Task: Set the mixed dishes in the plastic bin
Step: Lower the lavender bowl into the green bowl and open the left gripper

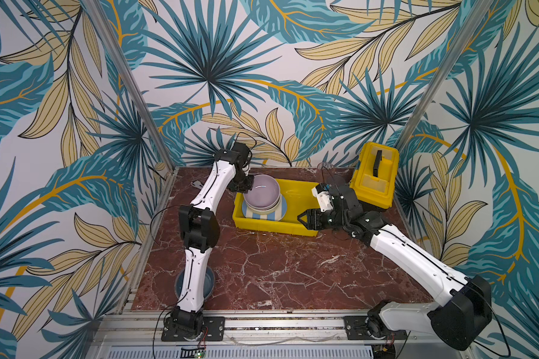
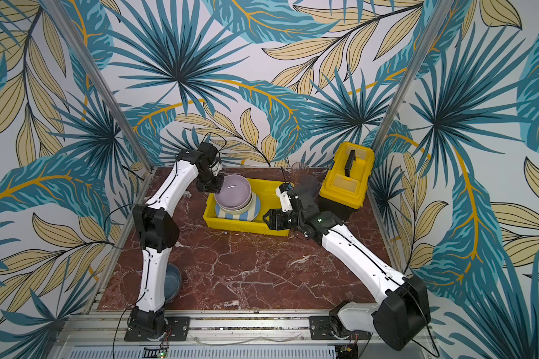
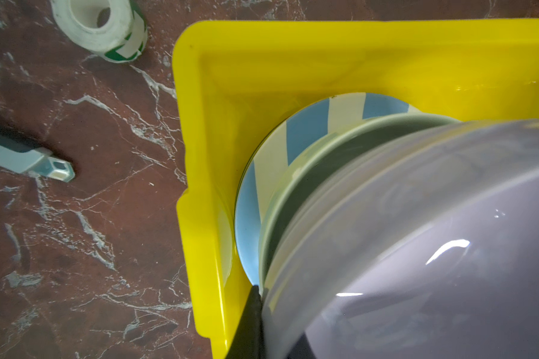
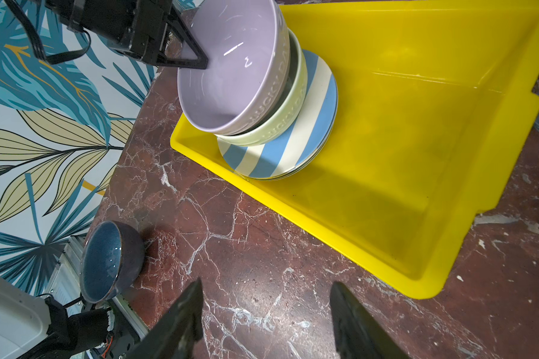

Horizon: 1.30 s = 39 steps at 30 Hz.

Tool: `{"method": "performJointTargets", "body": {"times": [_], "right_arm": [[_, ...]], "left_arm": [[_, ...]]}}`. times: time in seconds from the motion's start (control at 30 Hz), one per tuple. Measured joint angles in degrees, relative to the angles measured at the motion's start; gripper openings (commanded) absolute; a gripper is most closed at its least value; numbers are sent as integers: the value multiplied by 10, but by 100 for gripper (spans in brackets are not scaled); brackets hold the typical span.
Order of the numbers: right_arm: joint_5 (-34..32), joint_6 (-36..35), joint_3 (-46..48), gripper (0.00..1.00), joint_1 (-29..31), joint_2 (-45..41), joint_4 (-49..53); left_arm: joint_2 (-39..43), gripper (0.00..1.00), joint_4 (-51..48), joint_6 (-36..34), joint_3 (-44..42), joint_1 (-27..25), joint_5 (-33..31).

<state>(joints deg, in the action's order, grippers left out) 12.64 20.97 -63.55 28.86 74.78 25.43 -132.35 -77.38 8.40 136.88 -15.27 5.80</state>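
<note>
Dishes were partly packed. In both top views the yellow plastic bin [image 1: 296, 199] sat at 12 o'clock on the marble desk [image 1: 277, 267]. A stack filled its 9 o'clock end. At the bottom lay the blue-and-cream striped plate [image 4: 293, 149], with at least one more plate rim showing beneath it. The pale green bowl [image 4: 280, 124] stood on that plate. The lilac bowl [image 1: 261, 190] was tilted on top, its low side sunk into the green one. The bin's 3 o'clock half was bare.

Work remained, by my reading. The blue bowl [image 4: 106, 264] stood on the desk at 8 o'clock, beside the left arm's base and well apart from the bin. A clear tumbler [image 2: 300, 170] stood behind the bin at 1 o'clock, near the yellow toolbox [image 1: 375, 174]. The lilac bowl did not look released either.

The left end effector [image 4: 199, 62] was clamped on the lilac bowl's rim at that bowl's 10 o'clock side, with one finger inside the bowl. The left wrist view showed a gap between the lilac wall and the green rim on that side, so whether the bowl had fully seated could not be told.

The right end effector [image 4: 266, 289] had its jaws apart and held nothing. It hung over bare desk near the bin's 5 o'clock corner and touched nothing visible.

A tape roll [image 3: 100, 28] and a utility knife lay on the desk off the bin's 9 o'clock end.
</note>
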Motion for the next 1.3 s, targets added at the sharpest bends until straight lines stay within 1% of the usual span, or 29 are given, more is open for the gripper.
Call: {"method": "performJointTargets", "body": {"times": [0.17,0.37,0.5,0.67,0.8,1.2,1.3], "right_arm": [[-2,0,0,66,0,0,0],[-4,0,0,66,0,-3,0],[-5,0,1,66,0,-8,0],[-7,0,2,66,0,-13,0],[-7,0,2,66,0,-14,0],[-6,0,4,66,0,-15,0],[-6,0,4,66,0,-15,0]], "left_arm": [[-3,10,0,-1,0,-1,0],[-4,16,0,0,0,-2,-1],[-4,17,0,-1,0,-2,3],[-4,23,0,-1,0,-2,6],[-4,29,0,0,2,-4,6],[4,30,1,-1,50,-6,-11],[3,32,0,-5,71,-8,-18]]}}
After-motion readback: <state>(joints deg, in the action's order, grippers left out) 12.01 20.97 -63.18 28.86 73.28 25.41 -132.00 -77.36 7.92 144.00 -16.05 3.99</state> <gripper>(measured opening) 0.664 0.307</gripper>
